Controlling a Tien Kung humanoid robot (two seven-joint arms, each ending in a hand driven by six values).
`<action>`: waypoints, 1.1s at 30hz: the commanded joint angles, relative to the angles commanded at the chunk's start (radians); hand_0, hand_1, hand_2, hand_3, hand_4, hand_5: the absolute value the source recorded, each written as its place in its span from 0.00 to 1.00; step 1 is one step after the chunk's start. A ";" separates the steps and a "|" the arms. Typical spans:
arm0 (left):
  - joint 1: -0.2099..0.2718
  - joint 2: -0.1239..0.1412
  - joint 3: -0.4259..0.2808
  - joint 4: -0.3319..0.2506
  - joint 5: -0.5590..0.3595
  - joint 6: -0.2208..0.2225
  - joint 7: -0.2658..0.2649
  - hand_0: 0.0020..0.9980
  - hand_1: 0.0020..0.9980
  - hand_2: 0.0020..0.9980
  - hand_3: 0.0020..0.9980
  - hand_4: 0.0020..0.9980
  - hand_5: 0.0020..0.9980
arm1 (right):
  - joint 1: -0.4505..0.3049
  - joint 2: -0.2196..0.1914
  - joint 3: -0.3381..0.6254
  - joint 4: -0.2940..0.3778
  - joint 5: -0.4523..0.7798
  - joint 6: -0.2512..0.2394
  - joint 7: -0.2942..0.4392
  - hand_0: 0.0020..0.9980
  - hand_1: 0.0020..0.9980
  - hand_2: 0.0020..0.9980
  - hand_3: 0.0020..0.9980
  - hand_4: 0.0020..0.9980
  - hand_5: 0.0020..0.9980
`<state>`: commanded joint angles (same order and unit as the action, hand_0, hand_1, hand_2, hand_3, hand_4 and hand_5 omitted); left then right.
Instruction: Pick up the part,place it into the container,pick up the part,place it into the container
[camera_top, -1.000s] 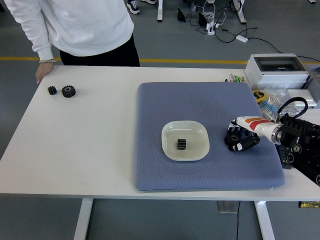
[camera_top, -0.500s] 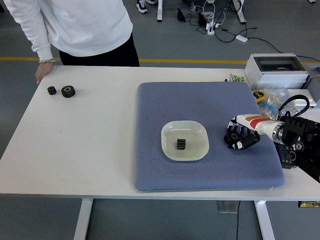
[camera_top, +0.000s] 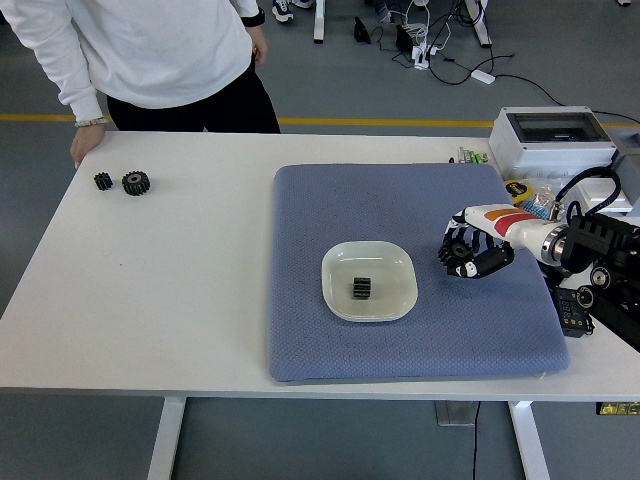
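**Right hand lifted a gear beside the dish**

Since the picture of one second before, the right hand (camera_top: 468, 254) moved up and a little to the left, toward the white dish (camera_top: 369, 281), and the person's far hand (camera_top: 261, 42) came into view behind the table. The right hand's fingers were curled around a black gear (camera_top: 459, 252), and it was just to the right of the dish, over the blue mat (camera_top: 410, 200). The gear was above the mat, not touching it.

The dish was on the mat, near its middle. Inside the dish one small black gear (camera_top: 362, 288) was lying, a little below its centre.

Far to the left of the dish, on the bare white table (camera_top: 170, 290), two more gears were side by side: a tiny gear (camera_top: 103, 181) and, just to its right, a larger gear (camera_top: 136, 182). The person's other hand (camera_top: 82, 146) rested on the table edge, near those two.

To the upper right of the dish, beyond the mat, a grey electrical box (camera_top: 554, 141) was standing.
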<state>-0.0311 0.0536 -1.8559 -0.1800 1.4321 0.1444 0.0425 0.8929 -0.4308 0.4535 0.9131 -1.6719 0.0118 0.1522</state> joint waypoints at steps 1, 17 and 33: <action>0.000 0.001 0.001 0.000 -0.001 0.000 0.000 0.71 0.69 0.73 0.61 0.75 0.69 | 0.006 0.002 0.006 0.020 -0.007 -0.002 -0.003 0.30 0.39 0.47 0.49 0.69 0.07; 0.004 0.002 0.007 0.000 -0.001 0.000 0.001 0.71 0.69 0.73 0.60 0.75 0.69 | 0.079 0.088 -0.091 0.150 -0.029 -0.009 -0.031 0.30 0.39 0.47 0.49 0.69 0.09; -0.003 0.005 0.002 0.000 -0.001 0.002 0.003 0.71 0.69 0.73 0.60 0.75 0.69 | 0.130 0.190 -0.180 0.036 -0.013 0.018 -0.082 0.30 0.41 0.49 0.49 0.65 0.14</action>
<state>-0.0336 0.0583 -1.8535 -0.1800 1.4312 0.1463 0.0450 1.0234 -0.2410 0.2739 0.9495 -1.6851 0.0301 0.0704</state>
